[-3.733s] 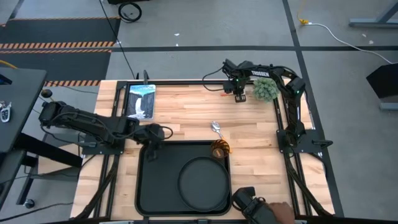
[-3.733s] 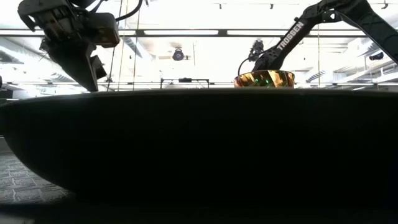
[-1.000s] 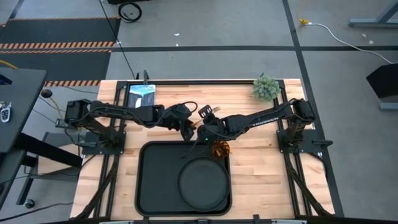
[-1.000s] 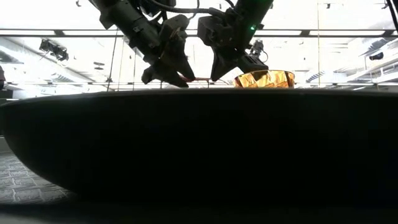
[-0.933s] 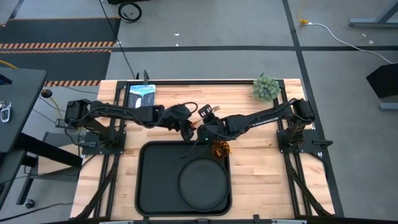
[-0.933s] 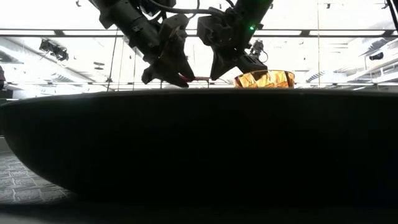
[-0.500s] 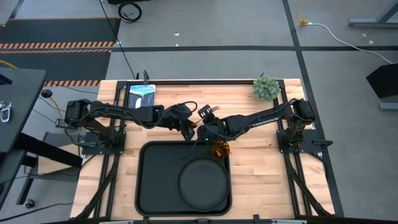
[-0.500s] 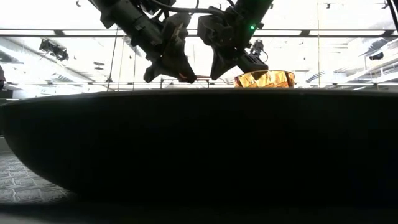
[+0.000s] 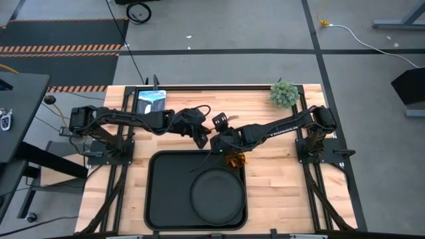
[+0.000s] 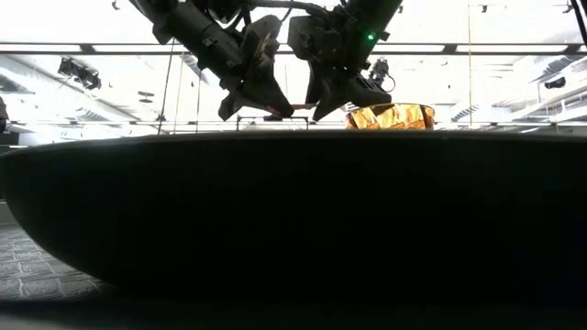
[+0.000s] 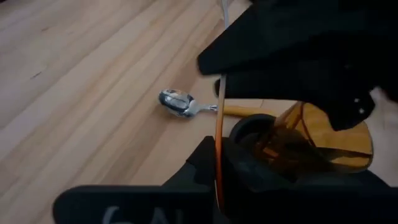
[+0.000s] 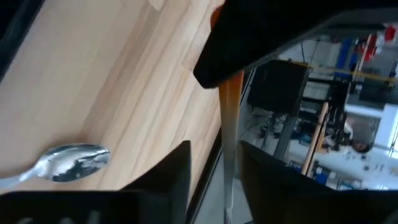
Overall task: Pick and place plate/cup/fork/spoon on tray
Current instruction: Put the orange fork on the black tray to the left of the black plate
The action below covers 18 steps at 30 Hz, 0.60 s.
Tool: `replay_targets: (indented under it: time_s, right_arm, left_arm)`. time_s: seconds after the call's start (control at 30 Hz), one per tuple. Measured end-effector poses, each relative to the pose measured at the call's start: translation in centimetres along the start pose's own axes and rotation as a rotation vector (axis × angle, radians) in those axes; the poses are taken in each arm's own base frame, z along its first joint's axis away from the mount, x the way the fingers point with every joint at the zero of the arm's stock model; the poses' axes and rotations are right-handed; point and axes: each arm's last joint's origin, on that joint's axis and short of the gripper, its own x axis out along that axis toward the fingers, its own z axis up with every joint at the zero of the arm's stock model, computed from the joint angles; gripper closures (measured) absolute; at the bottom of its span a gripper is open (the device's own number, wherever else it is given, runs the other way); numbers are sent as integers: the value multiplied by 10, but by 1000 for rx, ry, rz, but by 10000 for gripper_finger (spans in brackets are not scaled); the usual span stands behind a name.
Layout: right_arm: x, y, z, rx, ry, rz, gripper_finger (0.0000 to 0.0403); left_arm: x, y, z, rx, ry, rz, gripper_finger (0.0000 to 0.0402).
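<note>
Left tool (image 9: 201, 137): clenched on the fork (image 11: 218, 143) handle, above the desk (image 9: 265, 109).
Right tool (image 9: 214, 139): fingers parted around the fork.
Spoon (image 11: 180, 104): on desk beside cup (image 9: 234, 159).
Plate (image 9: 216, 196): on tray (image 9: 163, 199).

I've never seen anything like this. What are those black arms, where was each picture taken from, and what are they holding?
These are two robot arms at a wooden table, each ending in a two-finger gripper. One picture looks straight down from above, one looks level across the tabletop, and two come from cameras on the arms' wrists. A tray holds a plate and an amber cup. A spoon lies on the wood. Behind the tray the grippers meet in the air: the left gripper is shut on a fork, while the right gripper is open around its metal part. It looks like a handover.
</note>
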Motion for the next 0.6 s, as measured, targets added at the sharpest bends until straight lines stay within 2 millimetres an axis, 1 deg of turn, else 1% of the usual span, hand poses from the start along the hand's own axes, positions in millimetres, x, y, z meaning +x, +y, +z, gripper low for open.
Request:
replay_targets:
  time_s: [0.07,0.13,0.27,0.33,0.43,0.5,0.6]
  right_arm:
    - [-2,0,-2,29,13,0,239]
    - [-8,-3,-5,69,13,-8,219]
    - [-29,-12,-9,173,-39,-30,189]
    - [-42,-19,-14,232,-67,-40,181]
    - [-63,-31,-26,344,-110,-57,180]
    - [-77,-39,-36,421,-131,-61,181]
    - [-97,-49,-54,524,-158,-62,183]
  left_arm:
    - [2,5,-6,-1,13,9,390]
    - [5,10,-18,-8,25,15,390]
    - [11,20,-44,-87,11,-4,390]
    - [13,19,-60,-137,2,-30,390]
    - [8,7,-82,-200,-29,-64,390]
    - [5,-4,-102,-238,-34,-48,390]
    - [-3,-26,-125,-293,-55,-23,390]
